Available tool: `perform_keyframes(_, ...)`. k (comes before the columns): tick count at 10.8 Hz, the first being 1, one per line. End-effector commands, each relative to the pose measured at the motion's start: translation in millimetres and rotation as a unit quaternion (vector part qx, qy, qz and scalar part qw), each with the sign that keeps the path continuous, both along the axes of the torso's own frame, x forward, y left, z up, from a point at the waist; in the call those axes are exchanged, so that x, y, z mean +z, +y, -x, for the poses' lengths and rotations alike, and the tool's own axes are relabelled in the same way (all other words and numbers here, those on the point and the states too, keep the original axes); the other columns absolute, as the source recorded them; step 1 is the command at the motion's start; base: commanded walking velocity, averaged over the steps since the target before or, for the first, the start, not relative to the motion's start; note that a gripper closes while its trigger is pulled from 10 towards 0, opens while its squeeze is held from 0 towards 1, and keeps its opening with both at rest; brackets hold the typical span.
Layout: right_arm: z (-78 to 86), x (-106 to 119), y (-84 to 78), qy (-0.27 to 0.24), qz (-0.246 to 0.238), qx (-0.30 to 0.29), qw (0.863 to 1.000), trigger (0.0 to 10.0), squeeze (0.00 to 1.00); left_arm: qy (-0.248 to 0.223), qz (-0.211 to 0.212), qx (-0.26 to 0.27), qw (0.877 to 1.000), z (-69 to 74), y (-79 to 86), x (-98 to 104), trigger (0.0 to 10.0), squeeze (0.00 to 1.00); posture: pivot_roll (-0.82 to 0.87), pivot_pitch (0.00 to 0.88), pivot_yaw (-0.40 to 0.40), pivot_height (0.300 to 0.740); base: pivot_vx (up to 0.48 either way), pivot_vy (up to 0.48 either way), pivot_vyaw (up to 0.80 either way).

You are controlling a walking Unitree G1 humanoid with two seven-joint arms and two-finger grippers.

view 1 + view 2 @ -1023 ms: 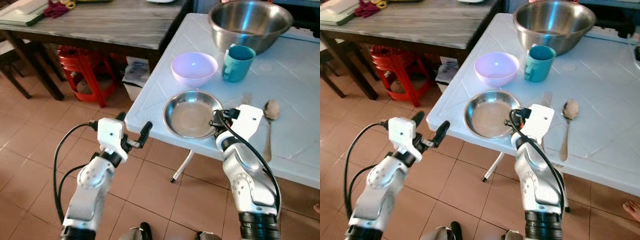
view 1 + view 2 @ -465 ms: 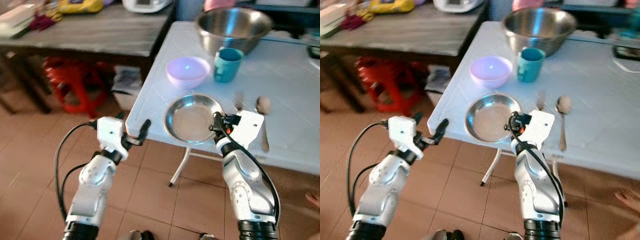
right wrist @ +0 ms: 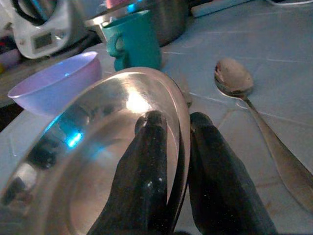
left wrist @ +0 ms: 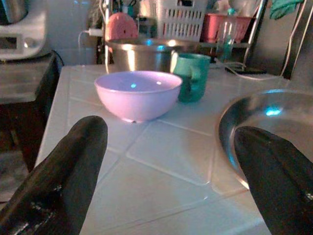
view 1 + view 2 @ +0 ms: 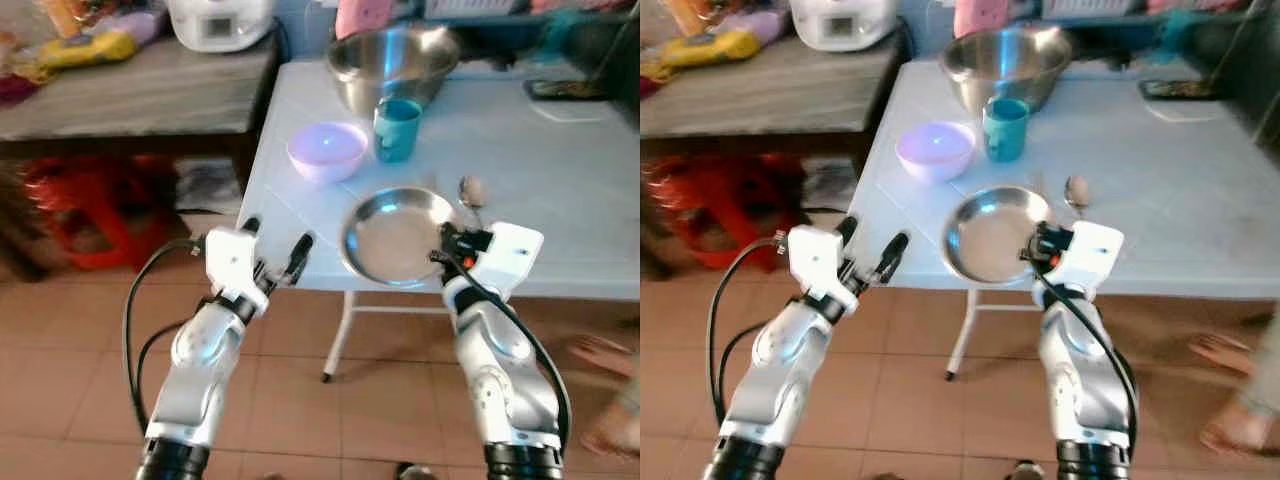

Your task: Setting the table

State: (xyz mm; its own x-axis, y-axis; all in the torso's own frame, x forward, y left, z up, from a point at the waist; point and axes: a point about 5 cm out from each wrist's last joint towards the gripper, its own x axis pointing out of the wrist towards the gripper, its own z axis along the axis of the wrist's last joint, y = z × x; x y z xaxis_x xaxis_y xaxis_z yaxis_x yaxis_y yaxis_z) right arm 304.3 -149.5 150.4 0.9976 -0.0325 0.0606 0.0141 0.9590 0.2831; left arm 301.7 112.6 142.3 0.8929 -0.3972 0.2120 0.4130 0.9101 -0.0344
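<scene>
White plastic table [image 5: 560, 150] with a moulded tile-pattern top, standing on a brown tiled floor [image 5: 90, 370]. To the robot's left of it, a grey wooden table [image 5: 130, 95] carrying a white appliance [image 5: 218, 18] and yellow packaging [image 5: 95, 45]; a red plastic stool [image 5: 80, 205] sits under it, blurred.

At the far end of the white table, a large stainless steel mixing bowl [image 5: 390, 62]. Just in front of it, a teal ceramic mug [image 5: 397, 128]. Beside the mug, on the robot's left, a lilac plastic bowl [image 5: 326, 150].

Near the front edge of the white table, a shallow round steel plate [image 5: 395, 235], held tilted off the table top. Right gripper [image 3: 178, 134] is clamped on the plate's rim at the side toward the robot's right: in the right wrist view one black finger [image 3: 149, 161] lies inside the dish and the other outside, rim pinched between them. Silver right arm rises from below the table edge.

Just beyond the plate's far right rim, a metal spoon [image 3: 234, 81] lies on the table top, bowl end away from the robot, handle running back toward the edge. Something slim and metallic lies between spoon and plate; too blurred to name.

Left gripper [image 5: 275, 262] hovers at the table's front left corner, fingers spread wide and holding nothing, pointing across the top toward the lilac bowl.

A person's bare foot [image 5: 600, 355] on the floor at far right, blurred.
</scene>
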Motion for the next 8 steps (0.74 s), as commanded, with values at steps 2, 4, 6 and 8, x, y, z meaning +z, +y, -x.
perform_keyframes(2, 0.4, 6.5, 4.7, -0.017, 0.005, 0.01, 1.0, 10.0, 0.0, 0.005, -0.005, 0.012, 1.0, -0.1, 4.0, -3.2, 10.0, 0.0, -0.1, 0.113, 0.102, 0.74, 0.0, 0.403, 0.0)
perform_keyframes(4, 3.0, 4.4, 7.2, -0.02, 0.018, 0.02, 0.999, 10.0, 0.0, 0.004, -0.003, 0.017, 1.0, -0.9, 3.7, -2.9, 10.0, 0.0, -0.1, 0.114, 0.1, 0.74, 0.0, 0.407, 0.0)
perform_keyframes(6, 2.5, 5.4, 9.8, -0.024, 0.024, 0.025, 0.999, 10.0, 0.0, 0.005, -0.002, 0.02, 1.0, -1.8, 3.2, -2.9, 10.0, 0.0, -0.1, 0.113, 0.098, 0.74, 0.0, 0.412, 0.0)
perform_keyframes(8, 2.1, 6.5, 10.9, -0.029, 0.031, 0.029, 0.999, 10.0, 0.0, 0.004, -0.001, 0.022, 1.0, -3.2, 2.1, -2.3, 10.0, 0.0, -0.1, 0.112, 0.098, 0.74, 0.0, 0.426, 0.0)
